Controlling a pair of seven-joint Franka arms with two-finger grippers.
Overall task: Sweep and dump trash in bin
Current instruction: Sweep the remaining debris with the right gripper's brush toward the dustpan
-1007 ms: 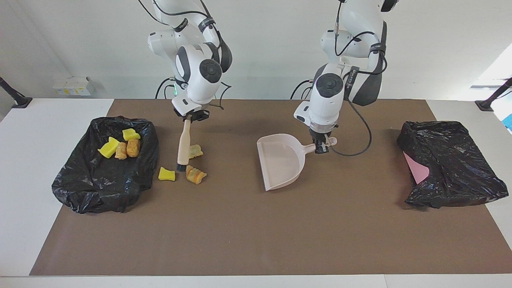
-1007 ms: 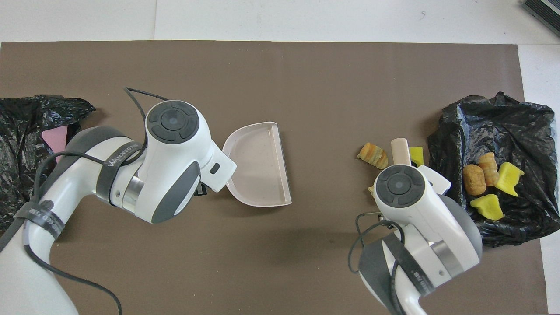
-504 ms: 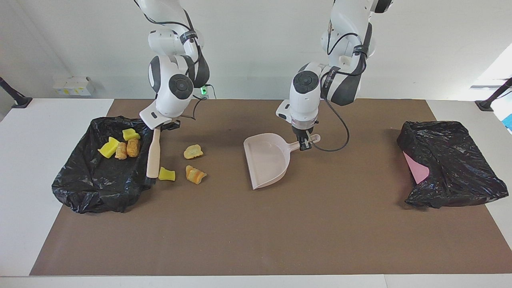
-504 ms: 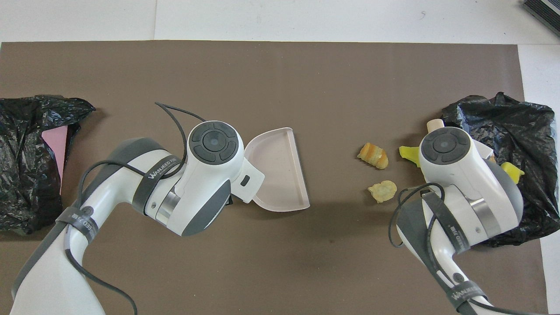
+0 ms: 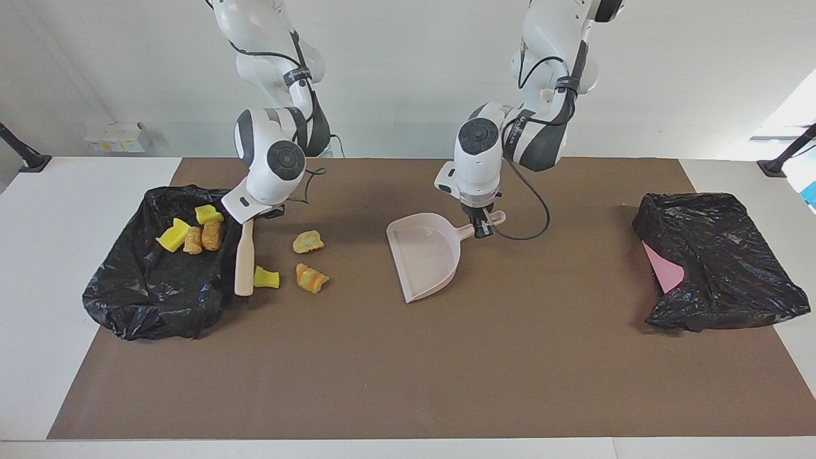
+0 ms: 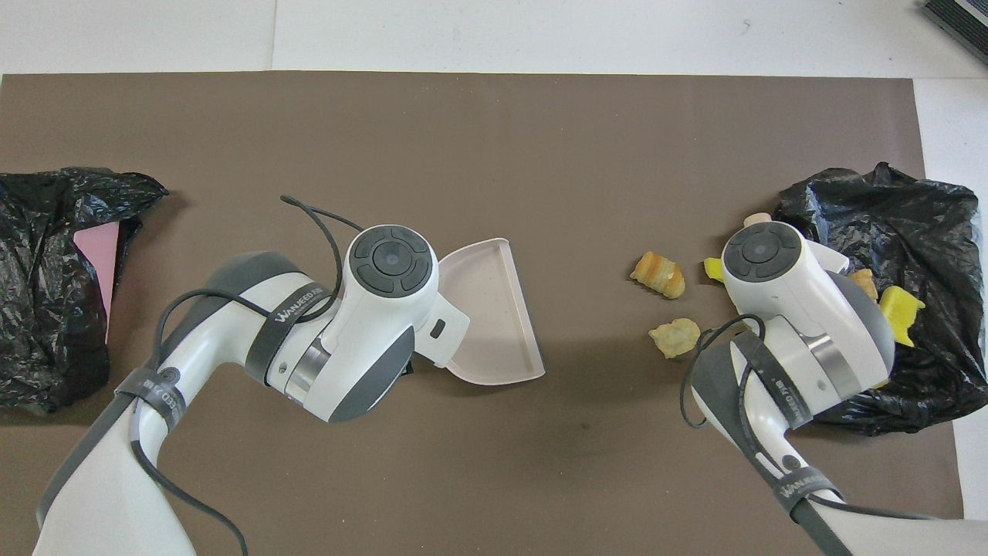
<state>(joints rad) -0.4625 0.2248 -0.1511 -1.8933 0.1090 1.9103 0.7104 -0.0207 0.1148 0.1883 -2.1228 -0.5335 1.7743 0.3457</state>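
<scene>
While our right gripper (image 5: 250,217) clamps the brush (image 5: 243,258) beside the yellow chunk (image 5: 266,277), our left gripper (image 5: 481,226) clamps the dustpan (image 5: 424,255); next, we judge, sweep chunks panward.

Light: bright, even | shadows: soft, beneath arms | focus: sharp | glare: window edge
</scene>
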